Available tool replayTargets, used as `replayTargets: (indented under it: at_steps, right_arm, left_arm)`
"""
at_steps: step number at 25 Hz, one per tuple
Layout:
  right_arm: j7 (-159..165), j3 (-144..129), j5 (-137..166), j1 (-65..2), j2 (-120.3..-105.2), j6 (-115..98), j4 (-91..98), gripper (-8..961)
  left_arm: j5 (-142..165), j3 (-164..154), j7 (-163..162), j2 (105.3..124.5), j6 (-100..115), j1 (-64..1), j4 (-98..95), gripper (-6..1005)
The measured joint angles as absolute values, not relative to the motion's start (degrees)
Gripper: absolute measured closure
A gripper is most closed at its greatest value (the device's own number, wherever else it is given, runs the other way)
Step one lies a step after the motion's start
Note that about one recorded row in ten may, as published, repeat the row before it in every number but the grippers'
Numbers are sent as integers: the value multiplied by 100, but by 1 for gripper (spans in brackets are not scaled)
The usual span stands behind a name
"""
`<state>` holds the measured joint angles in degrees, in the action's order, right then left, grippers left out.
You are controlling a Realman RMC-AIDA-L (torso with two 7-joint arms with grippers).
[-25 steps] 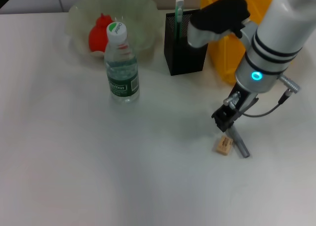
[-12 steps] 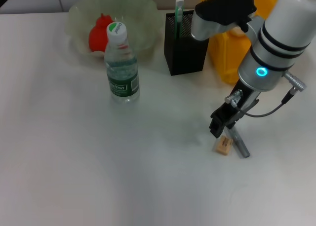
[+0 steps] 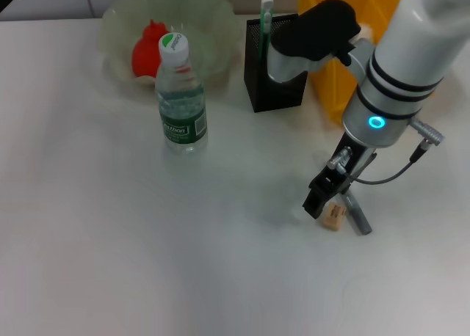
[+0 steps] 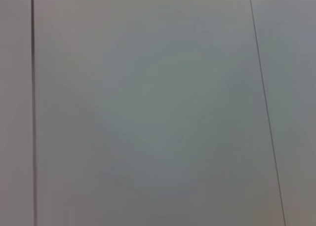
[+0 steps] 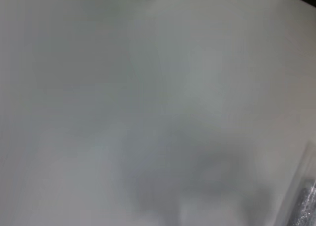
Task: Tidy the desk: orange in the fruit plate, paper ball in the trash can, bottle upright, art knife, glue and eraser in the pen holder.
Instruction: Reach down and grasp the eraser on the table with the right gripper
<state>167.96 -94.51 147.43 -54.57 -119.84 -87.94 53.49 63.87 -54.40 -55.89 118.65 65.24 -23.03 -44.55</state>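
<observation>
The right pincer [image 3: 320, 202] hangs low over the table [image 3: 110, 240] toward its right edge, just beside the eraser [image 3: 333, 216] and touching or nearly touching it on the side away from the knife [image 3: 355, 212]. Whether its fingers are spread or closed cannot be told from the head view, and the right wrist view shows mostly bare table. The eraser and the knife lie side by side on the table, neither one lifted.

The step in hand looks like picking up the eraser for the holder [image 3: 273, 72], which stands near the far edge with a green-capped stick already in it. The bottle [image 3: 180, 97] stands upright and the orange [image 3: 148, 48] lies in the plate [image 3: 213, 28] at the far edge, so those parts seem done.

The next move likely calls for centring over the eraser and closing without dragging the knife. The left arm is mostly out of sight.
</observation>
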Motion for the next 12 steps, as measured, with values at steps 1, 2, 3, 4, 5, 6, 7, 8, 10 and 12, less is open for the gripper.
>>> replayTargets:
  at_steps: [1, 2, 3, 4, 5, 6, 7, 8, 10, 12]
  right_arm:
    - [16796, -9451, 14743, -5457, -11984, -8794, 5349, 293]
    - [16794, -9527, 14726, -5463, -11986, -8775, 5347, 293]
    - [16794, -9601, 14704, -5468, -11987, -8754, 5346, 294]
    - [16791, -9695, 14673, -5473, -11988, -8733, 5344, 294]
    - [16786, -9873, 14622, -5478, -11988, -8698, 5343, 295]
    - [16786, -9873, 14622, -5478, -11988, -8698, 5343, 295]
    - [16783, -9947, 14615, -5481, -11988, -8682, 5343, 296]
    - [16782, -10017, 14609, -5481, -11988, -8665, 5343, 296]
    - [16781, -10142, 14577, -5483, -11989, -8632, 5343, 297]
    - [16780, -10156, 14561, -5484, -11988, -8629, 5343, 297]
  left_arm:
    - [6382, -5440, -5590, 11865, 6526, -2299, -4454, 226]
    - [6362, -5440, -5590, 11865, 6530, -2290, -4454, 226]
    - [6351, -5440, -5590, 11865, 6531, -2284, -4454, 226]
    - [6336, -5440, -5589, 11865, 6531, -2282, -4454, 226]
    - [6336, -5440, -5589, 11865, 6531, -2282, -4454, 226]
    - [6328, -5440, -5590, 11865, 6531, -2280, -4454, 226]
    - [6320, -5441, -5590, 11865, 6531, -2278, -4454, 226]
    - [6319, -5443, -5589, 11865, 6531, -2278, -4455, 226]
    - [6319, -5450, -5588, 11865, 6530, -2277, -4455, 226]
    - [6319, -5459, -5583, 11865, 6526, -2276, -4456, 226]
